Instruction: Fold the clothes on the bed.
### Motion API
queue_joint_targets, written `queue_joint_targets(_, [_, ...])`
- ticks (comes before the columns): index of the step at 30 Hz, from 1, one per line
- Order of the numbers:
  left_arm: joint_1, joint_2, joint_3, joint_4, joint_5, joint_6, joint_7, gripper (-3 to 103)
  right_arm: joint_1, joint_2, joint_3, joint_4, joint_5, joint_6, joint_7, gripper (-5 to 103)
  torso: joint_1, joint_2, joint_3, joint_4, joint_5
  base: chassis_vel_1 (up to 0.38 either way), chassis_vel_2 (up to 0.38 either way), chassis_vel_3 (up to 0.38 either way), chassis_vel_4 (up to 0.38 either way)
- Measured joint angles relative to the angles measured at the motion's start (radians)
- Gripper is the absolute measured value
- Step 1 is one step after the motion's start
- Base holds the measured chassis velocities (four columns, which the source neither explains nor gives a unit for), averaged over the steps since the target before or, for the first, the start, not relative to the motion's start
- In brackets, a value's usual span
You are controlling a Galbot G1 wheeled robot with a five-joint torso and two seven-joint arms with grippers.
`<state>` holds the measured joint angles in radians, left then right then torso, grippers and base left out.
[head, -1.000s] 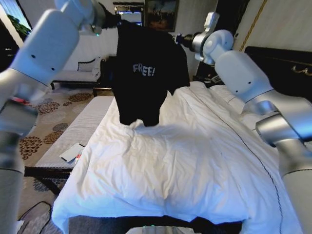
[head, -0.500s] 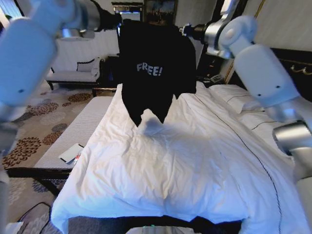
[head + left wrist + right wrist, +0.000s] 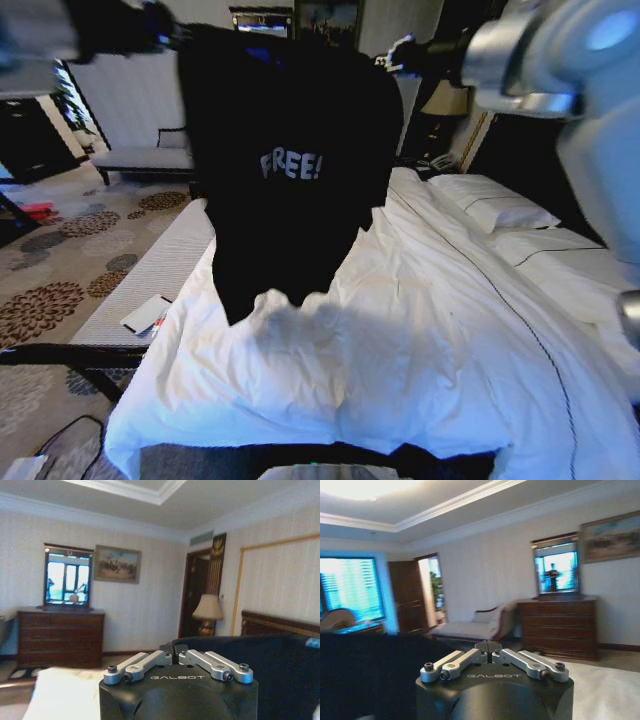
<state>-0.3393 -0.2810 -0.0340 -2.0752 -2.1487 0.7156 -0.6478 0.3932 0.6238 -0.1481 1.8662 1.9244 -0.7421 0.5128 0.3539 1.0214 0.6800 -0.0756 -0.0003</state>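
Note:
The clothes (image 3: 290,165), a black top with white "FREE!" lettering, hang spread out in the air over the bed (image 3: 420,370). The lettering faces me. My left gripper (image 3: 165,22) is shut on one upper corner and my right gripper (image 3: 400,55) on the other. Both are held high above the white duvet. The hem dangles just above the duvet's near half. In the left wrist view the left gripper (image 3: 172,656) is pinched together, with black fabric (image 3: 260,660) beside it. The right gripper (image 3: 489,649) is likewise closed in its wrist view, next to black fabric (image 3: 365,675).
A grey bench (image 3: 150,265) runs along the bed's left side with a white booklet (image 3: 147,313) on it. White pillows (image 3: 495,210) lie against the dark headboard (image 3: 520,150) at the right. A chaise (image 3: 135,158) and patterned carpet (image 3: 50,290) lie farther left.
Both arms have drawn back toward me. The top has come nearer to me and now hangs flatter and broader.

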Motion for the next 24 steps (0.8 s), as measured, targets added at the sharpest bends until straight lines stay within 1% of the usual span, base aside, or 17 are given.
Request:
queue_joint_targets(1, [0.035,0.031,-0.029,-0.020,-0.003,-0.004,0.015,0,-0.015,-0.026,0.016,0.027,0.019,0.000,0.011,0,0.000,0.000,0.000,0.0004,0.0002,0.000,0.000,0.000,0.000])
queue_joint_targets(2, [0.085,0.080,-0.065,-0.051,-0.011,-0.013,0.036,0,-0.036,-0.062,0.042,0.064,0.045,0.000,0.025,0,0.000,0.000,0.000,0.0003,0.0000,0.000,0.000,0.000,0.000])
queue_joint_targets(3, [0.085,0.080,-0.065,-0.051,-0.011,-0.013,0.036,0,-0.036,-0.062,0.042,0.064,0.045,0.000,0.025,0,0.000,0.000,0.000,0.0003,0.0000,0.000,0.000,0.000,0.000])
queue_joint_targets(5, [0.144,0.147,-0.102,-0.098,-0.023,-0.034,0.062,0,-0.085,-0.127,0.100,0.137,0.091,0.000,0.043,0,0.000,0.000,0.000,0.0004,-0.0001,0.000,0.000,0.000,0.000])
queue_joint_targets(7, [0.172,0.192,-0.121,-0.139,-0.044,-0.045,0.071,0,-0.147,-0.193,0.174,0.211,0.135,0.001,0.057,0,0.000,0.000,0.000,-0.0002,0.0008,0.000,0.000,0.000,0.000])
queue_joint_targets(8, [0.172,0.192,-0.121,-0.139,-0.044,-0.045,0.071,0,-0.147,-0.193,0.174,0.211,0.135,0.001,0.057,0,0.000,0.000,0.000,-0.0002,0.0008,0.000,0.000,0.000,0.000])
queue_joint_targets(12, [0.202,0.229,-0.163,-0.191,-0.100,-0.046,0.050,0,-0.312,-0.301,0.331,0.311,0.199,0.003,0.070,0,0.000,0.000,0.000,-0.0008,0.0008,0.000,0.000,0.000,0.000])
queue_joint_targets(13, [0.202,0.229,-0.163,-0.191,-0.100,-0.046,0.050,0,-0.312,-0.301,0.331,0.311,0.199,0.003,0.070,0,0.000,0.000,0.000,-0.0008,0.0008,0.000,0.000,0.000,0.000])
queue_joint_targets(15, [0.204,0.247,-0.174,-0.204,-0.130,-0.041,0.029,0,-0.384,-0.339,0.377,0.346,0.210,0.004,0.073,0,0.000,0.000,0.000,-0.0003,0.0006,0.000,0.000,0.000,0.000])
queue_joint_targets(17, [0.203,0.269,-0.190,-0.219,-0.171,-0.035,0.002,0,-0.425,-0.349,0.394,0.364,0.212,0.005,0.078,0,0.000,0.000,0.000,0.0002,0.0003,0.000,0.000,0.000,0.000])
queue_joint_targets(18, [0.203,0.269,-0.190,-0.219,-0.171,-0.035,0.002,0,-0.425,-0.349,0.394,0.364,0.212,0.005,0.078,0,0.000,0.000,0.000,0.0002,0.0003,0.000,0.000,0.000,0.000])
queue_joint_targets(21, [0.201,0.301,-0.227,-0.238,-0.221,-0.028,-0.017,0,-0.426,-0.340,0.393,0.374,0.217,0.005,0.085,0,0.001,0.000,0.000,0.0006,0.0003,0.000,0.000,0.000,0.000])
queue_joint_targets(24, [0.199,0.316,-0.245,-0.242,-0.246,-0.024,-0.027,0,-0.406,-0.338,0.386,0.374,0.228,0.005,0.086,0,0.001,0.000,0.000,0.0006,0.0004,0.000,0.000,0.000,0.000])
